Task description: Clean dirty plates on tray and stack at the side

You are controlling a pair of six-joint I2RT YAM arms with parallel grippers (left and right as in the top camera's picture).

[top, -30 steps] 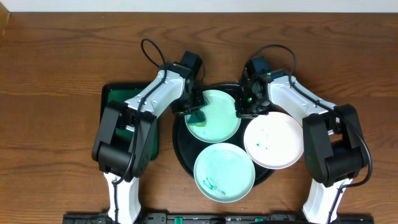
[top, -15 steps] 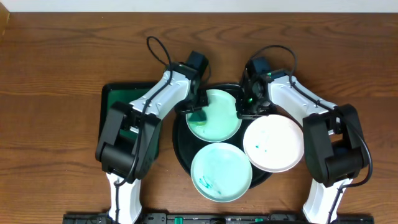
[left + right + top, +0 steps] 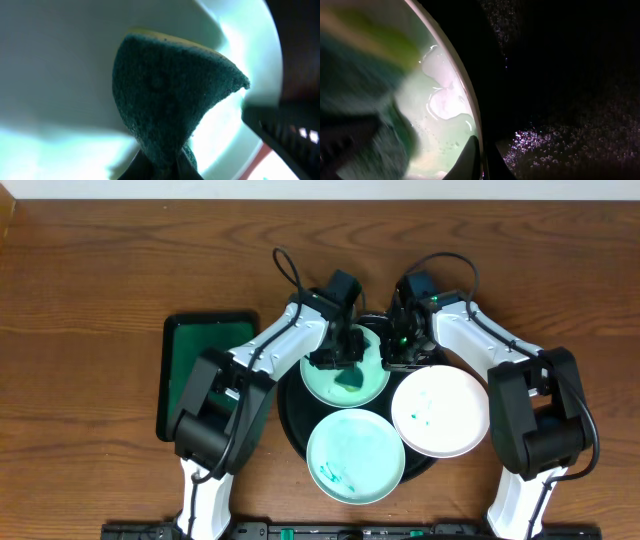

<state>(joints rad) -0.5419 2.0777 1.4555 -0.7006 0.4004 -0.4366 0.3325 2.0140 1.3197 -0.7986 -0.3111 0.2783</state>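
You see the left arm (image 3: 265,345) and right arm (image 3: 470,335): white shells, bulky black joints, looping black cables (image 3: 288,268), and perhaps a small green light (image 3: 401,338) at the right wrist.

the table (image 3: 90,270) is grained in streaks of warm brown wood. the tray (image 3: 290,418) is finished in glossy black. the rear plate (image 3: 318,372) is coloured pale mint green. the sponge (image 3: 165,100) is coloured dark teal, with a thin yellow layer along one edge. the front plate (image 3: 368,442) is likewise mint and is marked with teal smears (image 3: 335,473). the white plate (image 3: 455,425) is dotted with small teal specks. the rectangular tray (image 3: 200,370) is coloured deep green and edged in black. the left arm (image 3: 270,340) and the right arm (image 3: 470,335) are cased in white with black joints.
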